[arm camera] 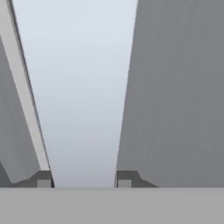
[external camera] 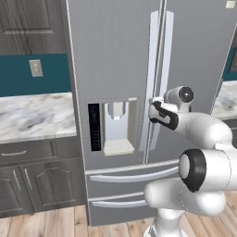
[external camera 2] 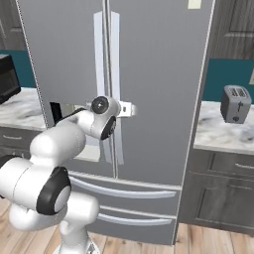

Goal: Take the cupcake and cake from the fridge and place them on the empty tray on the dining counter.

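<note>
Kitchen, wood floor [external camera: 41, 224]. Fridge [external camera: 115, 60] upright, both doors closed, 2 long handles vertical. Hand [arm camera: 83, 177] clamped on right door handle [arm camera: 78, 100].

The fridge [external camera: 115, 60] was grey stainless steel with pale handles [external camera 2: 115, 74]. The wall counters [external camera: 34, 115] were white-and-grey marble over dark cabinets [external camera: 37, 183].

Even, soft rendered light; slight blur.
</note>
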Motion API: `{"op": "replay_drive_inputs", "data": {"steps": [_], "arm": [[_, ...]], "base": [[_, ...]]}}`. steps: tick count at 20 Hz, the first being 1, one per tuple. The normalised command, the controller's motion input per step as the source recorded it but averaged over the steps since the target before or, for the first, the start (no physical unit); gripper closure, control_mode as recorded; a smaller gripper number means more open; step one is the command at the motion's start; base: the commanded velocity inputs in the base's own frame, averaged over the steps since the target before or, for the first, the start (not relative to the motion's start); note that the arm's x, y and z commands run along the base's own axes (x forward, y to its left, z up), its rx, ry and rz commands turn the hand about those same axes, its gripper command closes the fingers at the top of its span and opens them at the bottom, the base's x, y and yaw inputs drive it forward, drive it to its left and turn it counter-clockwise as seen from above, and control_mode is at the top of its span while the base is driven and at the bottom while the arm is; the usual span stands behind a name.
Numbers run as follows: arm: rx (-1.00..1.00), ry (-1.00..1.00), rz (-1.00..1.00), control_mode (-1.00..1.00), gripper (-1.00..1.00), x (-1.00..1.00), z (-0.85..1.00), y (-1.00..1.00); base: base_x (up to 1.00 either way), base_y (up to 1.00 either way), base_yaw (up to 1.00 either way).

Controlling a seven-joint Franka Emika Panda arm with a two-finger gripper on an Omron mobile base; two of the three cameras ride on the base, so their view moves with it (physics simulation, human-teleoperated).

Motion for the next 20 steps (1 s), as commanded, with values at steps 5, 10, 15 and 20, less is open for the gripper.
{"op": "replay_drive_inputs", "data": {"steps": [5, 10, 15, 20], "arm": [[0.00, 0.00, -0.15, -1.00, 1.00, -0.52, 0.00, -0.97], [0.01, 0.00, -0.12, -1.00, 1.00, -0.95, 0.00, -1.00], [0.04, 0.00, -0.10, -1.00, 1.00, -1.00, 0.00, -1.00], [0.05, 0.00, -0.11, -1.00, 1.00, -1.00, 0.00, -1.00]], "base": [[0.00, 0.00, 0.00], [0.00, 0.00, 0.00], [0.00, 0.00, 0.00], [0.00, 0.00, 0.00]]}}
